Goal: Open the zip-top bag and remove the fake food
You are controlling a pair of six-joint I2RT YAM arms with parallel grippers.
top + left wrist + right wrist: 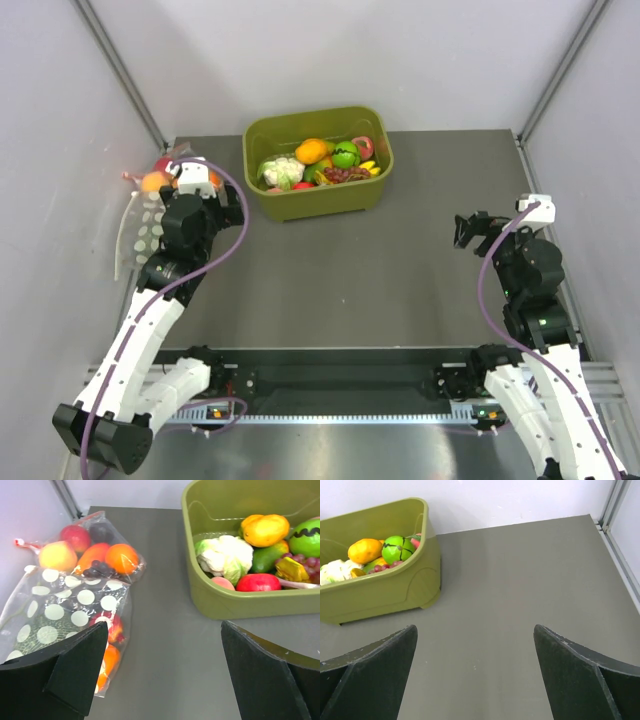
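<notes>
On the counter [400, 260], far left: we saw the zip-top bag [65, 610], clear with white dots, by the wall.
Fake food: inside that bag we made out a red fruit [114, 627], an orange fruit [107, 662] and a dark green pumpkin [42, 632].
Smaller clear bag [97, 545]: it lay just beyond, touching the dotted one.
Green tub [320, 205]: it stood far middle, holding toy produce, a cauliflower [225, 555] included.
Left jaws: released, spread wide near the dotted bag, grasping nothing.
Right jaws: released over bare counter, apart from the tub.
</notes>
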